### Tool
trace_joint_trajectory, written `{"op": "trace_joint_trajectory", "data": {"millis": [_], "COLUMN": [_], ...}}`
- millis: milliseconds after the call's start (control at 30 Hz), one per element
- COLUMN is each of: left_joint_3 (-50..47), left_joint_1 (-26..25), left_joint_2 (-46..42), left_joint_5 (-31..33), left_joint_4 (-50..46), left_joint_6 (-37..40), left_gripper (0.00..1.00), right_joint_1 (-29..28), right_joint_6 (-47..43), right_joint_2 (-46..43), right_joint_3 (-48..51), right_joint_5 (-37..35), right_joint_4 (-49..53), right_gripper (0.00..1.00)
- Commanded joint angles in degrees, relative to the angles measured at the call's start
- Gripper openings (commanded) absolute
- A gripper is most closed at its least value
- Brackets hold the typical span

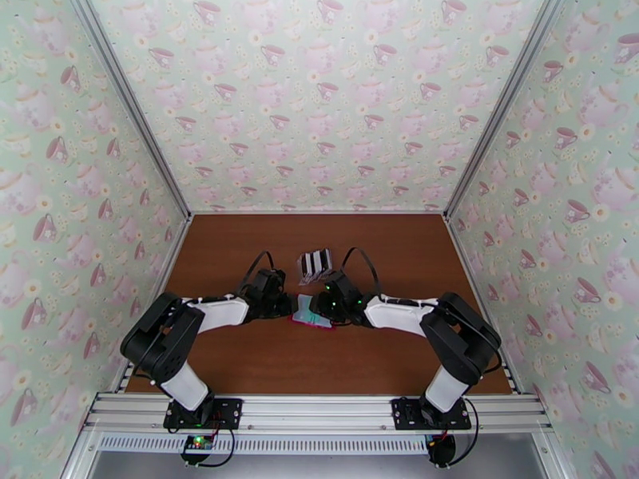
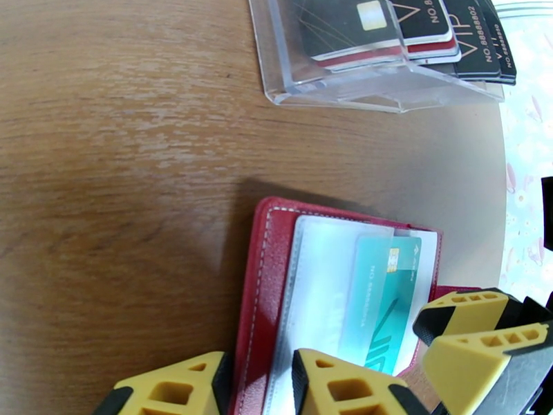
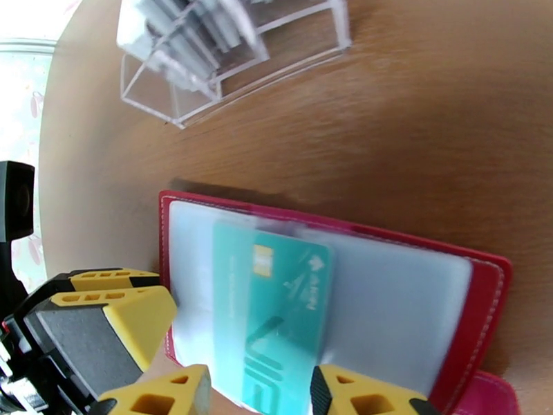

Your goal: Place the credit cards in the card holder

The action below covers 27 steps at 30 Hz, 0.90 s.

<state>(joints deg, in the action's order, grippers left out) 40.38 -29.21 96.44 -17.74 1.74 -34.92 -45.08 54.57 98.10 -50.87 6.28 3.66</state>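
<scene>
**1. Location.** The red fold-over leather-like card holder (image 2: 266,285) lies open and flat on the brown wood-grain counter (image 2: 104,167). It sits between the two hands, just on the near side of the clear plastic slotted rack (image 1: 315,265). The rack carries the black plastic cards (image 2: 359,22). One teal plastic credit card (image 3: 276,306) lies on the holder's pale inner pockets.

**2. Governing relation.** In the right wrist view, the teal card's long axis runs straight ahead of the right hand (image 3: 259,378), crosswise to the holder's own long axis. The card's near short end sits between that hand's fingers. Its far end points toward the holder's far edge and appears to lie under a translucent sleeve. I cannot tell how deep it is seated.

**3. Hand state.**
- **Right hand:** the fingers stand apart, one beside each long edge of the card. I cannot tell whether they clamp it.
- **Left hand (image 2: 259,368):** the fingers stand a little apart astride the holder's stitched short edge, one over the counter and one over the pale pocket. I cannot tell whether they grip that edge.

**4. Judgement.** The right hand is the nearer one to the card. I judge the coming move to be a push along the card's long axis, away from the right hand, with the left hand bracing the holder from the side. I keep the push in line with that axis, because a skewed card would likely catch a corner on the sleeve.
</scene>
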Motion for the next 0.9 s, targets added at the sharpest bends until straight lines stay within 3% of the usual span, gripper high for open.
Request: {"op": "trace_joint_trajectory", "data": {"millis": [0,267,867], "left_joint_3": [-4.3,-4.8,-7.1], "left_joint_1": [-3.7,-4.1,-5.3], "left_joint_2": [6.0,6.0,5.9], "left_joint_5": [-4.4,-4.7,-5.8], "left_joint_4": [-6.1,-5.5,-2.8], "left_joint_6": [-1.6,-2.2,-3.9], "left_gripper": [0.32,0.32,0.32], "right_joint_1": [-0.7,-1.4,-2.8], "right_joint_6": [-1.3,-1.8,-3.2], "right_joint_2": [1.1,0.7,5.1], "right_joint_3": [-2.2,-4.9,-11.6], "right_joint_5": [-2.7,-7.2,-7.7], "right_joint_4": [5.3,12.4,17.0], "right_gripper": [0.44,0.44,0.45]}}
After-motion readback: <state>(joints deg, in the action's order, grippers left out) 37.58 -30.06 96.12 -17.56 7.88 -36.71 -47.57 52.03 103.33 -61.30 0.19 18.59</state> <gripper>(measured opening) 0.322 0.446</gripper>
